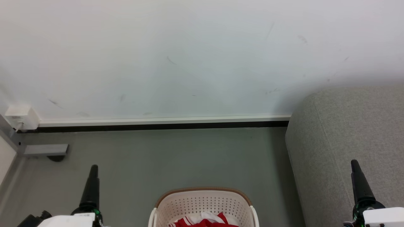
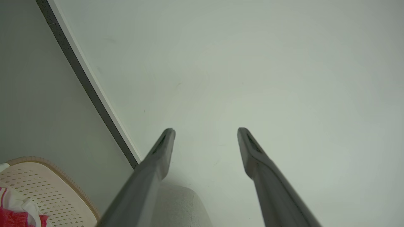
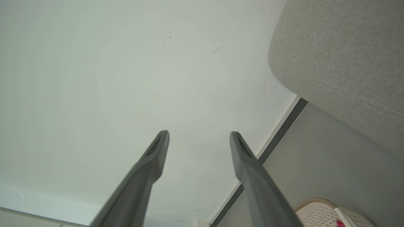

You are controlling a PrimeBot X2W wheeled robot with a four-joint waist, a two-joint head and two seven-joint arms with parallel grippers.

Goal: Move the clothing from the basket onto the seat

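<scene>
The cream-white basket (image 1: 205,203) with its tan rim stands on the floor at the bottom centre of the head view. Red and white clothing (image 1: 205,222) lies bunched inside it. The grey seat (image 1: 347,142) rises to the right of the basket. My left gripper (image 1: 94,168) hangs left of the basket and my right gripper (image 1: 354,164) is in front of the seat's side. Both are held above the floor, pointing toward the wall. My left gripper (image 2: 205,130) is open and empty, with the basket (image 2: 47,189) and clothing (image 2: 12,216) at lower left. My right gripper (image 3: 199,134) is open and empty beside the seat (image 3: 341,56).
A white wall (image 1: 189,63) with a black baseboard (image 1: 157,127) closes the space behind the basket. Grey floor (image 1: 173,157) lies between basket and wall. A white box (image 1: 19,117) and a grey metal bracket (image 1: 45,149) sit at the far left.
</scene>
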